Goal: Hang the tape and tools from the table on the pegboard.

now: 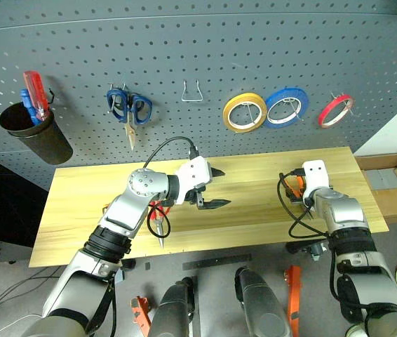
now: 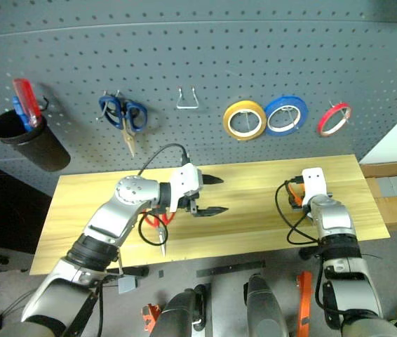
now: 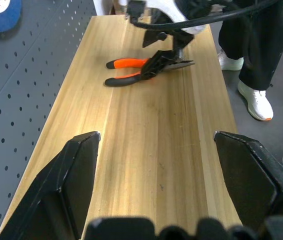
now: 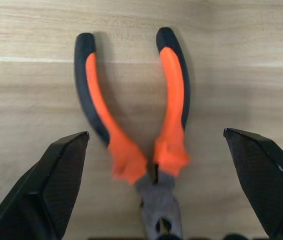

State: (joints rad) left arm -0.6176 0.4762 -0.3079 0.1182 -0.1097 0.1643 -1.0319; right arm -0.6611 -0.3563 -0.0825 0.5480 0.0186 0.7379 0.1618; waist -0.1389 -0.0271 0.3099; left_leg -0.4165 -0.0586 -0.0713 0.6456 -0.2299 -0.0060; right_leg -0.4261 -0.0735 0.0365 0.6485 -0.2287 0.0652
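Pale grained table [image 1: 254, 210] against a grey perforated pegboard [image 1: 198, 56]; red tape [image 1: 335, 110] hangs there. Pliers [image 4: 136, 125], rubbery orange-black handles, lie near the right edge between the spread right gripper [image 4: 156, 195]. Left gripper [image 1: 214, 188] spread, empty, mid-table. Red scissors [image 1: 158, 219] half hidden under its arm.

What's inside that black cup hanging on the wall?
In the black cup, red and blue screwdriver handles poke out. Their lower parts are hidden by its wall.
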